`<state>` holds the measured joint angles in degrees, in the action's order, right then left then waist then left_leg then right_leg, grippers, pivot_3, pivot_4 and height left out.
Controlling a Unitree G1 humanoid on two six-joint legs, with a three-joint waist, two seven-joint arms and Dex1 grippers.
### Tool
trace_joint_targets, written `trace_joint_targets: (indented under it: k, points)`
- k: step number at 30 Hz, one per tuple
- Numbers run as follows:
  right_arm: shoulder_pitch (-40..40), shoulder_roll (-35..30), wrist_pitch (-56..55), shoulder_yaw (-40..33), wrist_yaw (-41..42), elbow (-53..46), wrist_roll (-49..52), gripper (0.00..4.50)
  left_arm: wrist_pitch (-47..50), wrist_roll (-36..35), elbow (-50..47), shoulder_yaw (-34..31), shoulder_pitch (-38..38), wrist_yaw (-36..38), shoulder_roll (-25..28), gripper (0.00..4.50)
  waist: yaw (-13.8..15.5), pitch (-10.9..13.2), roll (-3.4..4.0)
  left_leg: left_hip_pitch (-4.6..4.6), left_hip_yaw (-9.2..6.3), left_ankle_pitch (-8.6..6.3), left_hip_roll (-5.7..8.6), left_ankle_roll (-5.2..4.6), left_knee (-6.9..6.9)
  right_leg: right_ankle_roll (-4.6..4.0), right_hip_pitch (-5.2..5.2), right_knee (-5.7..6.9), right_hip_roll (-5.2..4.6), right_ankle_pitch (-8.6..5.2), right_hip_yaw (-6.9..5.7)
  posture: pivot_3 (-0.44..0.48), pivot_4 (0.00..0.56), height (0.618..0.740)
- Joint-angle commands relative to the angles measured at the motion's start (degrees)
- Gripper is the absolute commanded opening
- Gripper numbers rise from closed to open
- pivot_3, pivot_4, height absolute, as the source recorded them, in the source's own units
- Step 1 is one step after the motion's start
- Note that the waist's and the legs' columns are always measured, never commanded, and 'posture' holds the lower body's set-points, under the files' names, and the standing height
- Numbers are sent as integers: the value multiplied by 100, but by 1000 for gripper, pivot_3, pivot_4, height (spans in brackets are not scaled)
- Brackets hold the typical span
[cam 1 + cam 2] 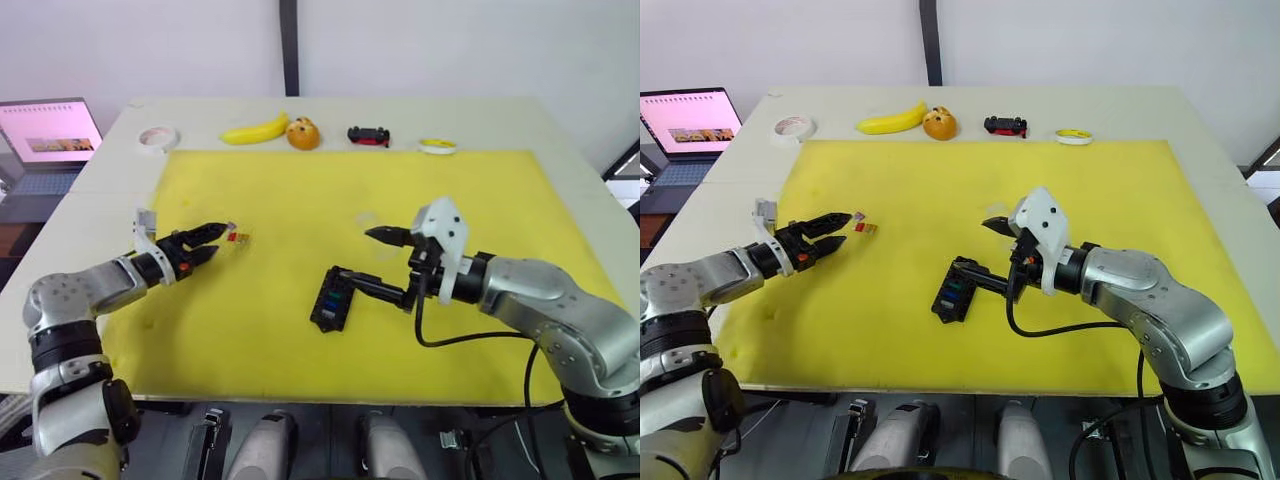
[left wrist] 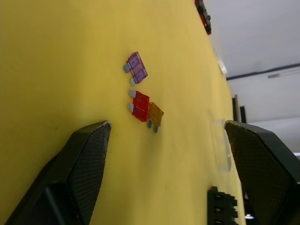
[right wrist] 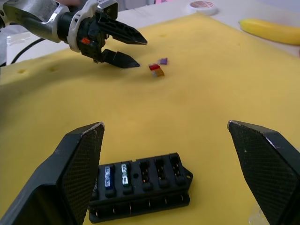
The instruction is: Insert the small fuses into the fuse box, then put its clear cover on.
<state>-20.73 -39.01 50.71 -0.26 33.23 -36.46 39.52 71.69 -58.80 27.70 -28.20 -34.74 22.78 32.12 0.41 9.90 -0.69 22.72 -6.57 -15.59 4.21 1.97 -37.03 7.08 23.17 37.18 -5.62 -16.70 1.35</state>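
The black fuse box [image 1: 332,301] lies near the middle of the yellow mat. Three of its slots hold small fuses, one blue [image 3: 107,176], one green and one whitish. Three loose fuses lie together on the left of the mat: purple [image 2: 135,67], red [image 2: 140,106] and orange [image 2: 155,114]. My left gripper [image 1: 207,243] is open just short of them, holding nothing. My right gripper [image 1: 372,262] is open beside the box, its lower finger reaching the box's far end. The clear cover [image 2: 221,146] lies faint on the mat beyond the box.
Along the table's far edge stand a tape roll [image 1: 157,138], a banana [image 1: 254,130], an orange fruit [image 1: 303,133], a black-and-red toy car [image 1: 368,136] and a yellow-white disc [image 1: 437,146]. An open laptop [image 1: 48,140] sits off the table's left.
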Motion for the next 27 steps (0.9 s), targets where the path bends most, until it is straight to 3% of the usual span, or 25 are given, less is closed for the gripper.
trace_joint_targets:
  k: [1,5,10,21,27]
  points:
    - [18,11,-69,-125,-99,-330,25,4500,-224,394,292,262,-155,249,-83,4151,31,-1,1,-1,0,1,0,1,-1,0,-1,1,0,0,0,0,150,740]
    - [80,-108,-20,-220,-121,-412,51,4500,-257,595,710,264,-410,340,-221,4151,59,-1,1,-1,-7,1,3,1,-6,0,-8,1,-2,0,-5,0,150,740]
    - [37,-279,23,-194,47,-448,132,4500,-235,921,1382,316,-749,748,6,4151,62,-2,2,-1,-10,-1,5,-4,-9,1,-10,4,-2,1,-9,0,150,740]
    - [-89,-316,-167,146,300,-362,-37,4500,124,1568,2082,952,-1268,2109,157,4151,55,-1,1,1,-11,3,8,1,-10,1,-10,6,-2,0,-13,0,150,740]
    - [26,-207,-162,155,162,-439,-63,4500,-142,1904,2396,818,-1449,2076,31,4151,68,-2,1,13,-13,3,9,1,-13,1,-3,5,-4,0,-13,0,150,740]
